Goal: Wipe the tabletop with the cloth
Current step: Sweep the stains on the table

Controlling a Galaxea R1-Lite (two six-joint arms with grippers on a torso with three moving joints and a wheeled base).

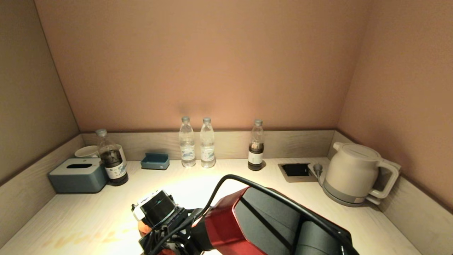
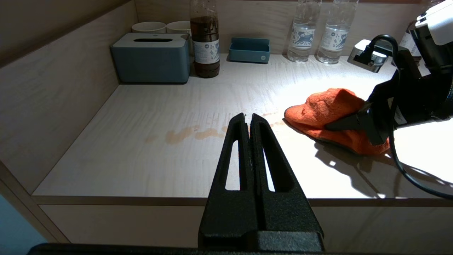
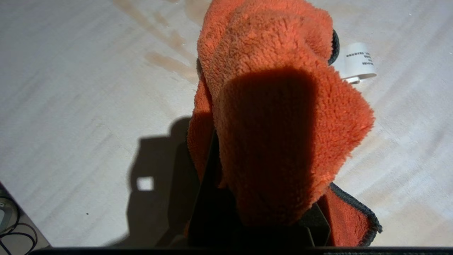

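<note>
- Here we see the right end effector (image 2: 348, 124) low over the counter (image 2: 148, 117), with its fingers pinched on the orange cloth (image 2: 325, 113).
- The cloth lies bunched up on the counter, near the front edge, and it drapes over the fingers in our right wrist view.
- A white tag (image 3: 357, 62) sticks out from the cloth's edge.
- Just beside the cloth we see a pale brown stain (image 2: 193, 134) smeared across the wood.
- Our left end effector (image 2: 247, 122) hangs in front of the counter's edge, with its two fingers pressed together and nothing between them.
- At the back stand two clear water bottles (image 1: 197, 145) side by side, and a bottle with dark drink (image 1: 256, 145) stands apart from them.
- Another dark bottle (image 1: 111, 159) stands just beside a blue tissue box (image 1: 78, 175) in the left corner, with white cups (image 1: 86, 151) behind.
- A small blue tray (image 1: 155, 161) sits by the back wall.
- A white kettle (image 1: 354, 173) sits on its base in the right corner.
</note>
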